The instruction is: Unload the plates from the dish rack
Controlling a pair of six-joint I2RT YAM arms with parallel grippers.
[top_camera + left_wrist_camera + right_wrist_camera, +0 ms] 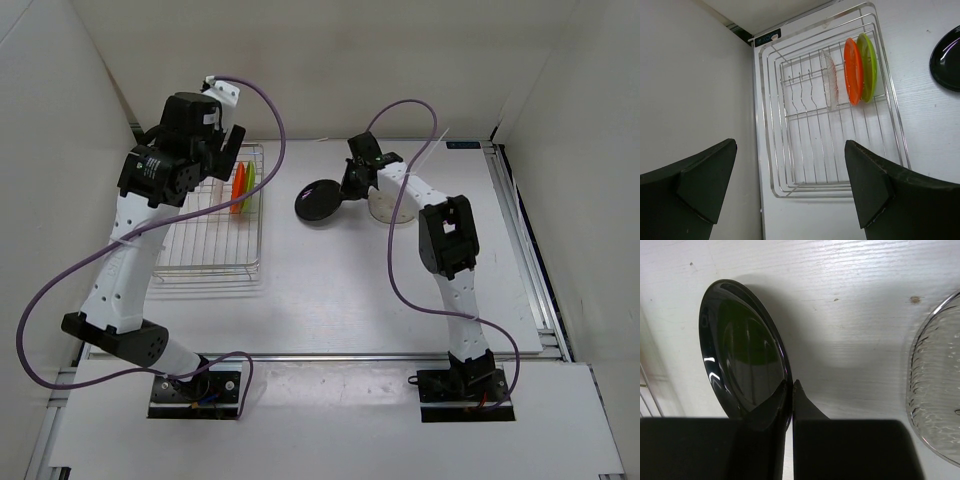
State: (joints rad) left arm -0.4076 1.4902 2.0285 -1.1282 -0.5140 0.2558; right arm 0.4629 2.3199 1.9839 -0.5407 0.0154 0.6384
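from above, the dish rack (200, 240) holds an orange plate (238, 192) and a lime green plate (249, 176) on edge; the black plate (320, 200) is off it, rightward. left wrist: the left gripper (790, 145) hangs spread wide, empty, over the rack, where a ribbed clear plate (830, 80) also stands. right wrist: the right gripper (791, 387) pinches the glossy black rim; a second clear plate (940, 385) lies flat nearby.
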